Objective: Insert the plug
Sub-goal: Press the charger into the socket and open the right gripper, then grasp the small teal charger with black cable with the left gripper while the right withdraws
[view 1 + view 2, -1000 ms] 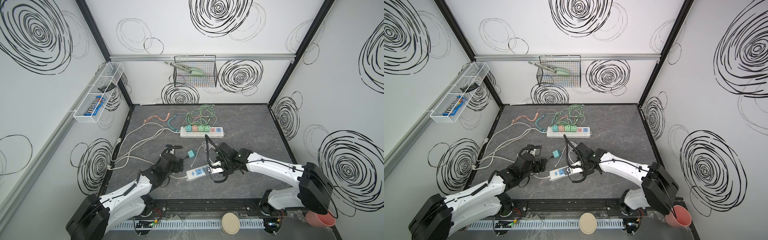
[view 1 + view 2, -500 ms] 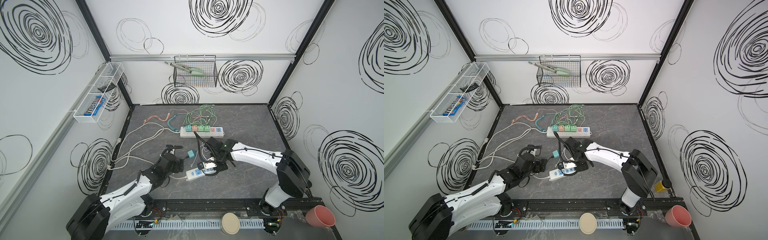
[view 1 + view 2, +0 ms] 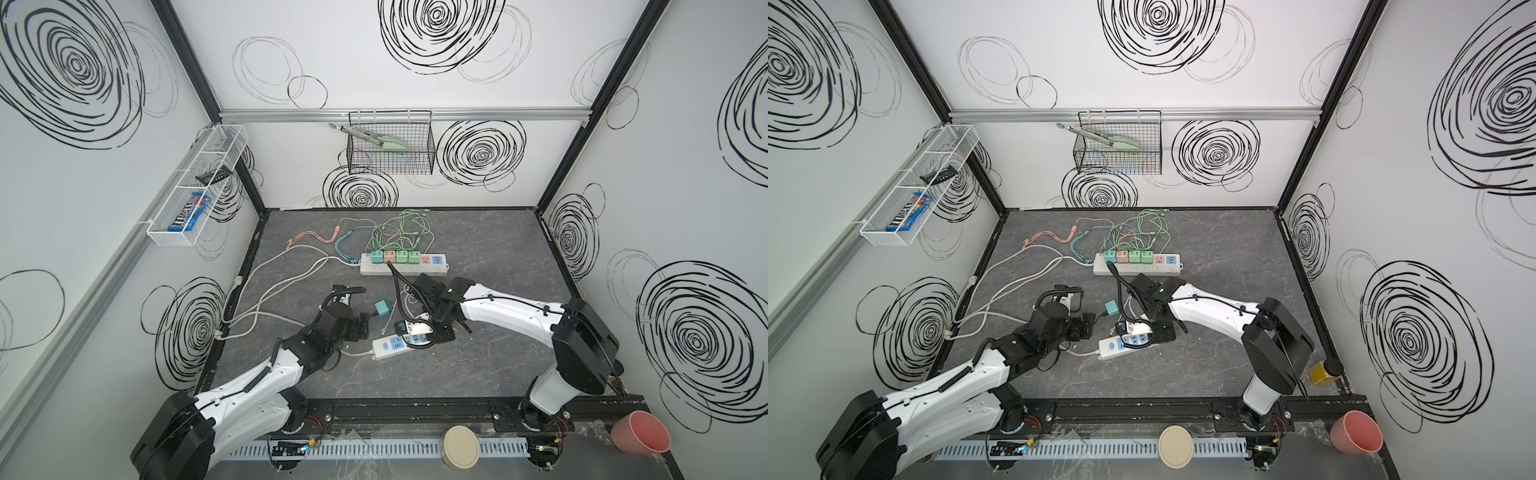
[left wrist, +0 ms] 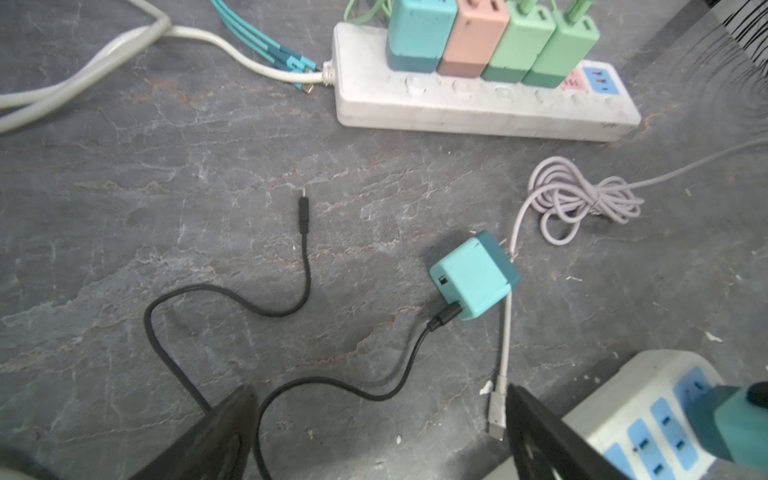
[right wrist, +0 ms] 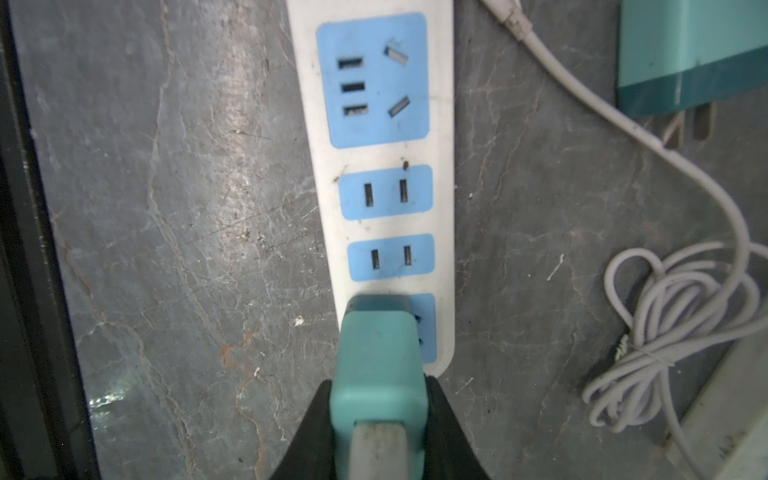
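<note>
Having swung inward, the right end effector [image 5: 380, 401], closed on the teal plastic plug [image 5: 376, 345], now holds it at the end socket [image 5: 428, 328] of the white blue-socketed power strip [image 5: 384, 226], so probably only pressing in remains.

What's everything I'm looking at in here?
near strip: one, white and blue, table front.
plug: one, teal, at near strip's end socket.
far strip: one, white, table back.
chargers: four, teal, pink, two green, on far strip.
loose charger: one, teal, between strips.
cables: several, mixed colours, across table.
basket: one, black, back wall.
rack: one, white, left wall.
cup: one, pink, front right.
left fingers: two, black, open, by loose charger.
right fingers: two, black, shut on plug.
</note>
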